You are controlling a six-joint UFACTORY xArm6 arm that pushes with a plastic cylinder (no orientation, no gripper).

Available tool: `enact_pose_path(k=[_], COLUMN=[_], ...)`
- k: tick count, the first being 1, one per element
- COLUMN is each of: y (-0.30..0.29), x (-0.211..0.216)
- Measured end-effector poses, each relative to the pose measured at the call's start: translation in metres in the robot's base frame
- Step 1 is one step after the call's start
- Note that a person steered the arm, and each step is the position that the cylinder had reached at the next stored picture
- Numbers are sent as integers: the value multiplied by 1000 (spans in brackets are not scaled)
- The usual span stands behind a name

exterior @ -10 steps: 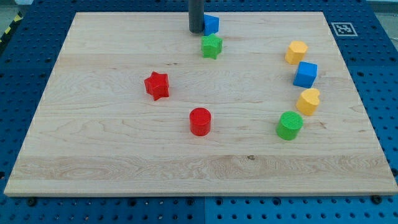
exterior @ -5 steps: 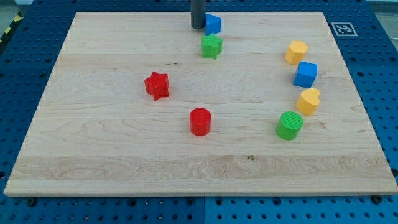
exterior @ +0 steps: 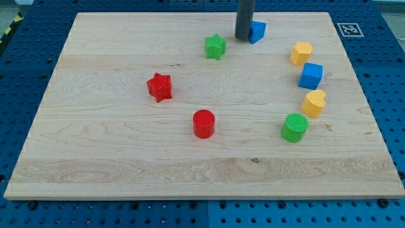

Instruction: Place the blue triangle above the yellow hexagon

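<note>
The blue triangle (exterior: 257, 31) lies near the view's top edge of the board, right of centre. My tip (exterior: 243, 37) touches its left side and hides part of it. The yellow hexagon (exterior: 302, 52) sits to the right of the triangle and a little lower. The triangle is up and to the left of the hexagon, with a gap between them.
A green star (exterior: 215, 46) lies left of my tip. A blue cube (exterior: 311, 75), a yellow heart-like block (exterior: 313, 102) and a green cylinder (exterior: 294, 127) run down the right side. A red star (exterior: 159, 87) and a red cylinder (exterior: 204, 123) lie mid-board.
My tip has slid to the right along the top of the board, pushing the blue triangle with it, away from the green star and toward the yellow hexagon.
</note>
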State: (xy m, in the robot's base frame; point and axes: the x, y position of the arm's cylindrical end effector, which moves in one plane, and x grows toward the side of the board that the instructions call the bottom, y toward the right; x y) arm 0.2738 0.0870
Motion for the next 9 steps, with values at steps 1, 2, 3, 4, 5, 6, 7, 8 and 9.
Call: enact_pose_path(k=[1,2,3,4,5,6,7,8,9], y=[9,24,31,44,64,80,80,99,121], x=[0,-8,-28,-37,-37,-37,-37,-37,-37])
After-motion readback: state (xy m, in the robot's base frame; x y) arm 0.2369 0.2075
